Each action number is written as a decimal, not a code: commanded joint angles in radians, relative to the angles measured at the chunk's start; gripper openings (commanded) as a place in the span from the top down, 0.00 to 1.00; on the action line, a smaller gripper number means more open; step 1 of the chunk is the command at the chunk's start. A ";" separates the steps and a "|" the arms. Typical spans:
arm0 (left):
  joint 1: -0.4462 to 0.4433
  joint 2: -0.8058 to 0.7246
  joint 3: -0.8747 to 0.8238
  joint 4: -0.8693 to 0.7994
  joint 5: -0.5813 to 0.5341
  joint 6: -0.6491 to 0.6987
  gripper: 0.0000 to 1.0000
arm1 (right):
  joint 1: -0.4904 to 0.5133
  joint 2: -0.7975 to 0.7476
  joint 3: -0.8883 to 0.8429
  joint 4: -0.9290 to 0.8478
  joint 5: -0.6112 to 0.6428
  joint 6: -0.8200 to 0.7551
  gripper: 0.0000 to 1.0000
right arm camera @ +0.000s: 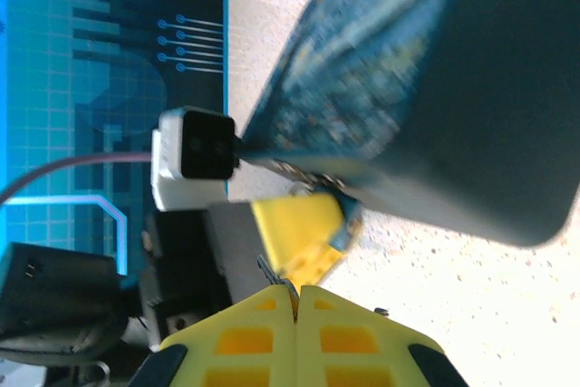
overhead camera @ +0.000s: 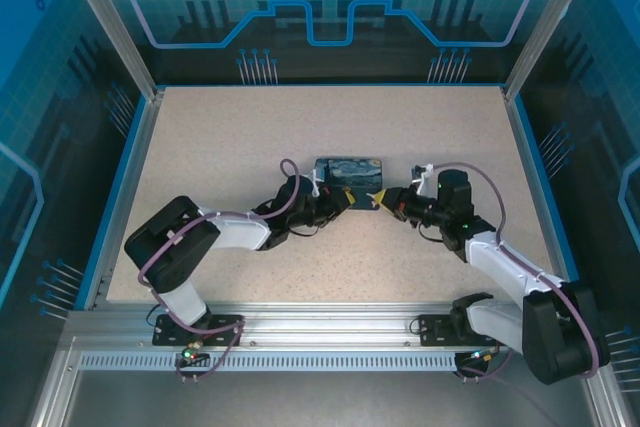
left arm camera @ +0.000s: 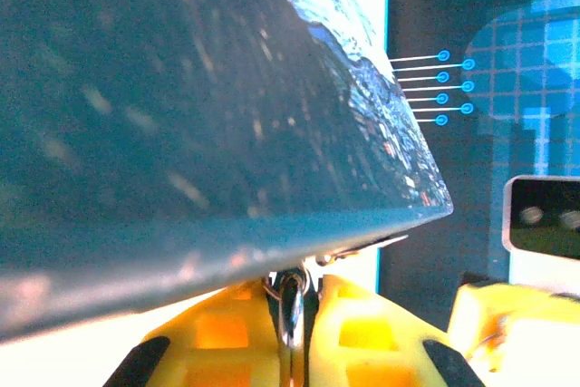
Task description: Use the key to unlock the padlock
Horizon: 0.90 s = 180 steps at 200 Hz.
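Item: key (right arm camera: 271, 271), a thin dark sliver standing out from between the tips of the right claw (right arm camera: 296, 295), which is closed on it. Long axis: roughly in line with that claw's fingers, canted a little to the left in the right wrist view. Its free end points ahead of the claw, toward a yellow finger (right arm camera: 304, 235) of the left claw (left arm camera: 292, 287) just beyond. Left claw: closed on a small metal loop (left arm camera: 290, 312) pinched between its 2 pads. Whether the loop belongs to the padlock cannot be told, and no keyhole can be made out. Close ahead of both claws, on the bench (overhead camera: 250, 127): a blue-and-yellow swirl-painted box (overhead camera: 348, 173). Hazards, as judged:

1. The key is held by very little of its length, so meeting the lock off-axis would likely pivot it in the grip or flick it out onto the bench.
2. The cant of the key against an unseen keyway invites a jam rather than a clean entry.
3. The 2 claws sit nearly tip to tip, so any advance by the right one risks striking the left finger before reaching metal.
4. The loop could twist or slip in the left claw under push.
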 commanded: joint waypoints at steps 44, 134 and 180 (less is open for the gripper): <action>0.028 -0.001 -0.012 0.177 0.086 -0.113 1.00 | 0.054 -0.013 -0.070 0.057 0.043 0.029 1.00; 0.063 0.021 -0.008 0.215 0.209 -0.119 1.00 | 0.027 0.027 -0.043 0.116 0.008 0.054 1.00; 0.077 0.084 -0.009 0.339 0.281 -0.191 1.00 | 0.011 0.053 -0.034 0.138 -0.015 0.058 1.00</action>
